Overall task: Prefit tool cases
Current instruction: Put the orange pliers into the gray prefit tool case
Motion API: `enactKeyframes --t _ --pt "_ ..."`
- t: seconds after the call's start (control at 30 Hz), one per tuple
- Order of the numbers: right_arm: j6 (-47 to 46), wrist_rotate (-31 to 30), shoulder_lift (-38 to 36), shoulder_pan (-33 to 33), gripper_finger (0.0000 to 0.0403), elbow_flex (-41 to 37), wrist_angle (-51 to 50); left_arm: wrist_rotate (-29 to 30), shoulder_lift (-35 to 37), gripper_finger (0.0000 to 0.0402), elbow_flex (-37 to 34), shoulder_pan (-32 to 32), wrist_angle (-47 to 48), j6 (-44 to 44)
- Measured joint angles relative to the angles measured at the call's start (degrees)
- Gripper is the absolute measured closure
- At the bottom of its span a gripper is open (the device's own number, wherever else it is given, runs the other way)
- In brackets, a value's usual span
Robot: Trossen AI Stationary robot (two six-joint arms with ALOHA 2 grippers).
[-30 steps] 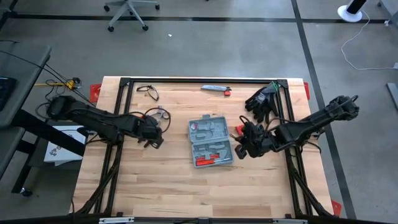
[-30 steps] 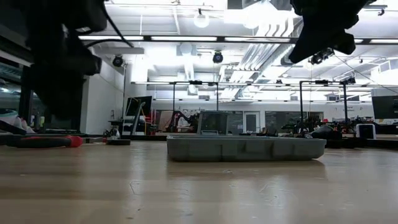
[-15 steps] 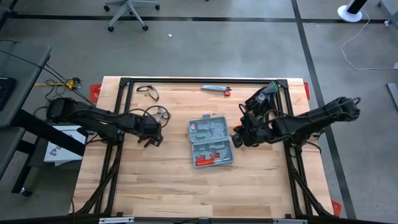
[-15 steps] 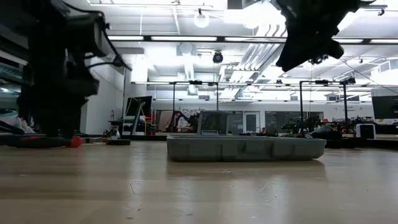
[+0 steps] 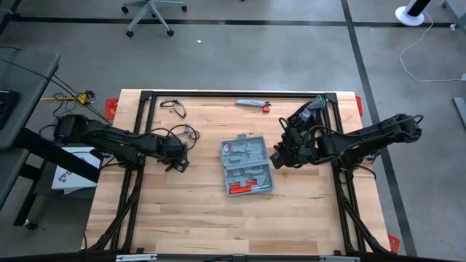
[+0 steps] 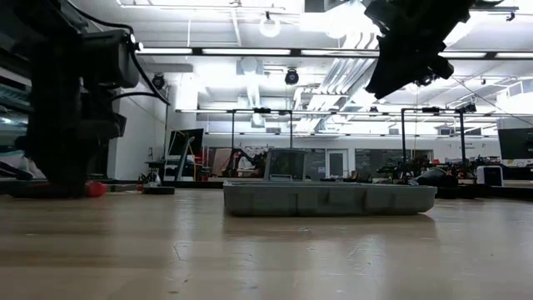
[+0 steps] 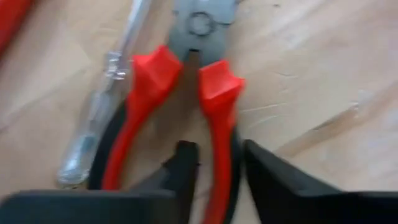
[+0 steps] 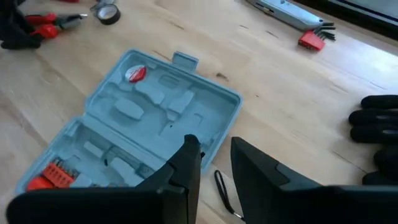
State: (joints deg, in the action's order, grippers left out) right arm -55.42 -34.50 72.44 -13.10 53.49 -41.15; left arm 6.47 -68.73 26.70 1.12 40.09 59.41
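The grey-blue tool case [image 5: 246, 166] lies open and flat on the table's middle, showing its moulded recesses and a few red parts [image 8: 51, 172]. My right gripper [image 5: 279, 156] hovers open just right of the case [image 8: 155, 118], above its edge, fingers [image 8: 189, 155] pointing toward it. My left gripper [image 5: 175, 162] is low over the table, left of the case and open. Its fingers [image 7: 185, 158] stand on either side of one red handle [image 7: 216, 109] of the pliers [image 7: 186, 81], which lie flat on the wood. My left gripper comes from above with one finger on each side of the pliers' one red handle [image 7: 219, 134], near its free end, lying across it. Whether the fingers touch the handle I cannot tell. The pliers lie flat on the table.
A clear-handled screwdriver [image 7: 93, 130] lies beside the pliers. A thin metal hook [image 8: 224, 191] lies by the case's right edge. Black gloves [image 5: 306, 116], a utility knife [image 5: 251, 103], red hex keys [image 8: 311, 38], glasses [image 5: 173, 106] and a tape roll [image 8: 107, 12] sit toward the far edge.
My right gripper has moved toward the table's far edge and slightly left, along the case's right side. My left gripper has come down closer to the table over the pliers. The case has stayed where it was.
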Motion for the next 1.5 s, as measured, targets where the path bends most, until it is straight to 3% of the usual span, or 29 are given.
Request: enactKeyframes --t 0.07,0.1,0.27,0.47,0.67,0.97,1.23,1.5 --pt "0.2 0.0 0.0 0.3 0.032 0.0 0.0 -0.9 0.0 0.0363 0.0 0.0 -1.7 -1.2" --pt "0.2 0.0 0.0 0.4 0.032 0.0 -0.1 -1.0 0.0 0.0367 -0.1 0.0 -2.3 -1.5" --pt "0.0 0.0 0.0 0.4 0.032 0.0 -1.3 -0.9 -0.2 0.0367 1.2 0.0 -3.3 -1.3" --pt "-0.2 -0.1 0.0 0.4 0.032 0.0 -3.2 0.0 -0.2 0.0367 7.4 0.2 -6.3 -7.3" --pt "-0.1 -2.2 0.0 0.4 0.032 0.0 -3.2 -1.3 -2.5 0.0367 13.5 0.2 -14.8 -13.5" --pt "0.4 -2.6 0.0 1.2 0.032 0.0 -3.7 -8.1 -18.3 0.0367 25.2 2.2 -23.6 -25.5" --pt "0.4 -2.6 0.0 1.2 0.032 0.0 -5.4 -12.3 -34.1 0.0367 39.7 3.2 -23.3 -35.1" --pt "0.0 -2.3 0.0 1.2 0.032 0.0 -6.7 -14.5 -42.5 0.0367 48.4 3.5 -19.8 -37.7"
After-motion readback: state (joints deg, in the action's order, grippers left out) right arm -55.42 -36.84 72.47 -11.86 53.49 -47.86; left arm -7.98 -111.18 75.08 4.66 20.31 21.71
